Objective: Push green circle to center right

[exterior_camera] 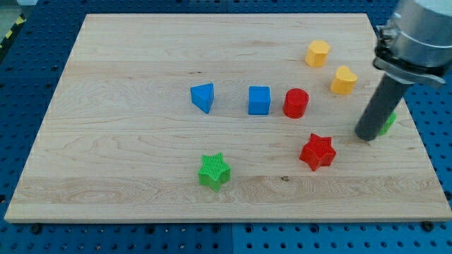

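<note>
The green circle [388, 123] shows only as a sliver at the view's right side of the board, mostly hidden behind my dark rod. My tip [367, 136] rests on the wooden board [141, 70] right against the circle's left edge. A red star [317, 152] lies to the tip's lower left. A yellow heart [344, 80] sits above the tip.
A yellow hexagon-like block [318, 53] is near the view's top right. A red cylinder [296, 103], a blue cube [259, 100] and a blue triangle [203, 97] stand in a row at mid-board. A green star [214, 171] lies lower centre. The board's right edge is close to the green circle.
</note>
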`<state>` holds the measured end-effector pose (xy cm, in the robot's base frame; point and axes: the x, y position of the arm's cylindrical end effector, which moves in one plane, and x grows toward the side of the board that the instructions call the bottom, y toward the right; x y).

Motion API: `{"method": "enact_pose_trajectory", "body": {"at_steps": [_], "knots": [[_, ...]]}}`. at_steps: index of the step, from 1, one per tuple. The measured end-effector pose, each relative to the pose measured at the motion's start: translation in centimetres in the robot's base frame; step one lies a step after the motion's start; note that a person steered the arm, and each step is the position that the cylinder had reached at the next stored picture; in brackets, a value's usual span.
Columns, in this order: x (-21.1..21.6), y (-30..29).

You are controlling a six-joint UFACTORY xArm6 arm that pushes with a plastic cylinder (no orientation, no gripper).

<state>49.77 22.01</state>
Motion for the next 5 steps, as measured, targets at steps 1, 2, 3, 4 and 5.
{"method": "enact_pose_trajectory", "body": {"at_steps": [1, 2, 3, 4, 5], "knots": [[0.1, 0.9], [0.1, 3.3], [0.4, 6.9], [0.7, 9.3], [-0.3, 9.6]]}}
